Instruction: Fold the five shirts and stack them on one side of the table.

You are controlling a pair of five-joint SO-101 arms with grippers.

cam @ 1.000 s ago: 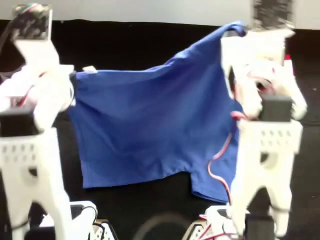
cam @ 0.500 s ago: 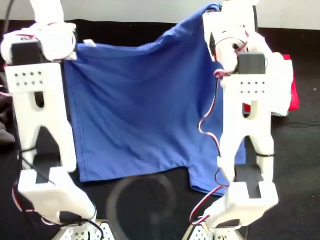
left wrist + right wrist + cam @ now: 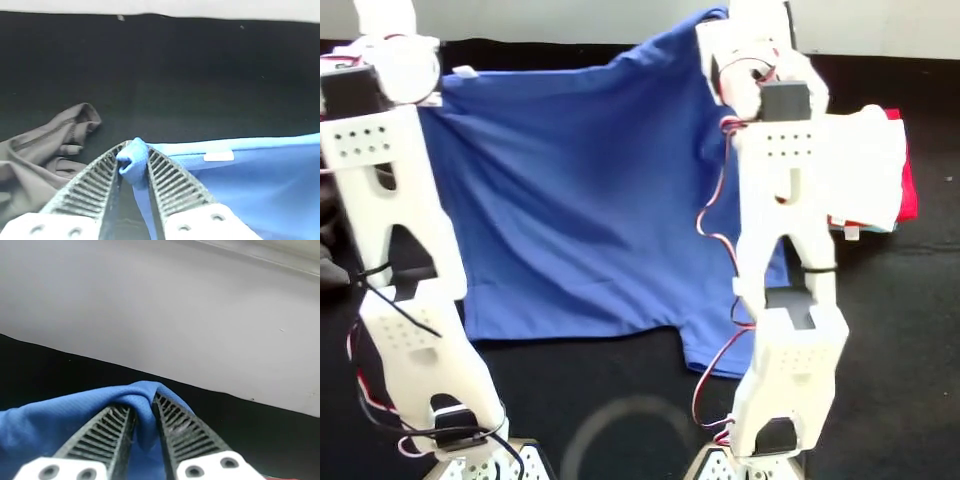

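Blue shirt (image 3: pixel 580 190) hangs spread above the desk (image 3: pixel 890 340), its upper corners pinched in our left gripper (image 3: pixel 133 156) and right gripper (image 3: pixel 144 400). Since a second ago we have carried it farther back, and slightly lower.

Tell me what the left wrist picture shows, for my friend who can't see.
The left hand pinches a bunched corner of the blue shirt, seen against the black table. A crumpled grey garment lies nearby on the table.

A black table (image 3: pixel 200 75) runs back to a plain white wall (image 3: pixel 150 300) behind it.
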